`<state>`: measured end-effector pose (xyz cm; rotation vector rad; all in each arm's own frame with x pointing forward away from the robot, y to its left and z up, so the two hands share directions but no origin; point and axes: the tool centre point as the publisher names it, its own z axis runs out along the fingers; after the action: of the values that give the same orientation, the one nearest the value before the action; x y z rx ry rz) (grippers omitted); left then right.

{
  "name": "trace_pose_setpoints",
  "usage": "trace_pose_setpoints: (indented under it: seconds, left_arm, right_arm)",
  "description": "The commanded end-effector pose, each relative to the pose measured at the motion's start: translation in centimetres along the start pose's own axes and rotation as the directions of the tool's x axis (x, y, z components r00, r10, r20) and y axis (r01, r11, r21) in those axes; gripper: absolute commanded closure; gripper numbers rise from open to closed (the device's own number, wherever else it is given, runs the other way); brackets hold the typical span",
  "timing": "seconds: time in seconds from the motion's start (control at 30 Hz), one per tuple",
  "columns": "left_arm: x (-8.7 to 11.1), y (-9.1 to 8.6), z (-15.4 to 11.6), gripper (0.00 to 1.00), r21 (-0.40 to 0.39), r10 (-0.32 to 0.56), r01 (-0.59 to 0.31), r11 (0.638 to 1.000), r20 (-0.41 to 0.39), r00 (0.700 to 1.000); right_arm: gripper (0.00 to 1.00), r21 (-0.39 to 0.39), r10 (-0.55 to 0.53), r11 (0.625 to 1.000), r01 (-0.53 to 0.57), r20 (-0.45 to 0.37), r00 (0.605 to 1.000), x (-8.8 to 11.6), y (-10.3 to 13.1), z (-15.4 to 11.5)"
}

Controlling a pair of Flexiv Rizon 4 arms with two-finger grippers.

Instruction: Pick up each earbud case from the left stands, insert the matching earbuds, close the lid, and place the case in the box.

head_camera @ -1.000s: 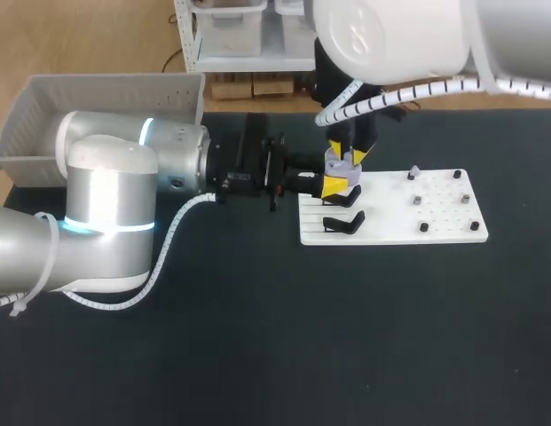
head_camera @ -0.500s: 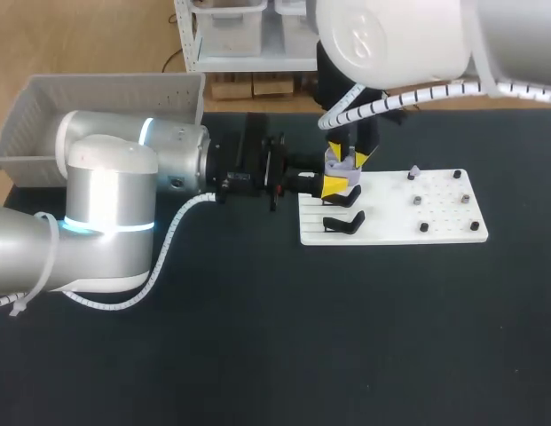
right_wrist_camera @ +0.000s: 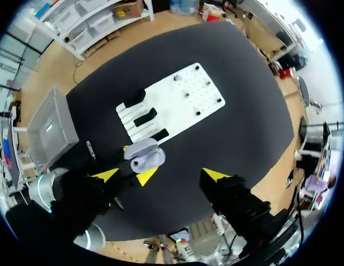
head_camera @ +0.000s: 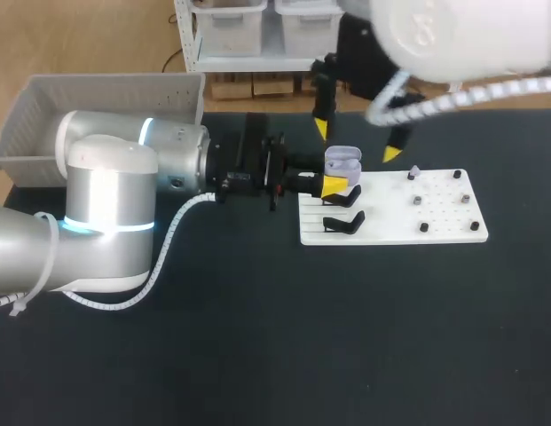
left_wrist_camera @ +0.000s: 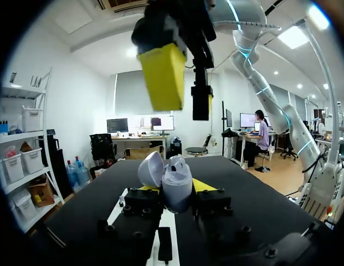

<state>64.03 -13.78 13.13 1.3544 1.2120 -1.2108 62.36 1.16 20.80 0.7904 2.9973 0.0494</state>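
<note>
A lilac earbud case [head_camera: 342, 162] with its lid up is held just over the white board's [head_camera: 435, 217] left end, and my left gripper [head_camera: 335, 185] is shut on it from the left. In the left wrist view the case [left_wrist_camera: 172, 180] sits between the left gripper's [left_wrist_camera: 174, 189] yellow tips, lid tipped back. My right gripper [head_camera: 357, 142] hangs above the case, wide open and holding nothing; its yellow fingers [left_wrist_camera: 163, 75] show overhead. From the right wrist view the case [right_wrist_camera: 144, 155] lies below the open right gripper [right_wrist_camera: 160, 174]. A small earbud stands on one of the board's pegs.
Three black stands [head_camera: 342, 222] stand on the board's left end, just under the held case. A grey bin [head_camera: 80, 115] stands at the table's far left corner behind my left arm. The white board [right_wrist_camera: 172, 102] and the bin [right_wrist_camera: 47, 133] also show from the right wrist.
My right gripper, shut at the case a second ago, has opened wide and risen away from it. The left arm and the case have not moved.
</note>
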Motion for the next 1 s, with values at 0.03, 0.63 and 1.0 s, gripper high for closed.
trace_pose_setpoints:
  seconds: [0.03, 0.63, 1.0]
  left_arm:
    - [0.1, -0.1, 0.0, 1.00, -0.005, 0.003, -0.003, 1.000, 0.002, 1.000]
    - [0.1, -0.1, 0.0, 1.00, -0.005, 0.003, -0.003, 1.000, 0.002, 1.000]
    - [0.1, -0.1, 0.0, 1.00, -0.005, 0.003, -0.003, 1.000, 0.002, 1.000]
  right_arm:
    - [0.07, -0.218, -0.039, 0.974, 0.063, 0.113, 0.993, -0.1, -5.2, -0.1]
    - [0.22, -0.246, 0.115, 0.966, -0.082, 0.123, 0.986, -11.3, -7.3, 2.4]
    - [0.26, -0.147, 0.110, 0.983, -0.106, 0.024, 0.994, -15.5, -6.4, 7.8]
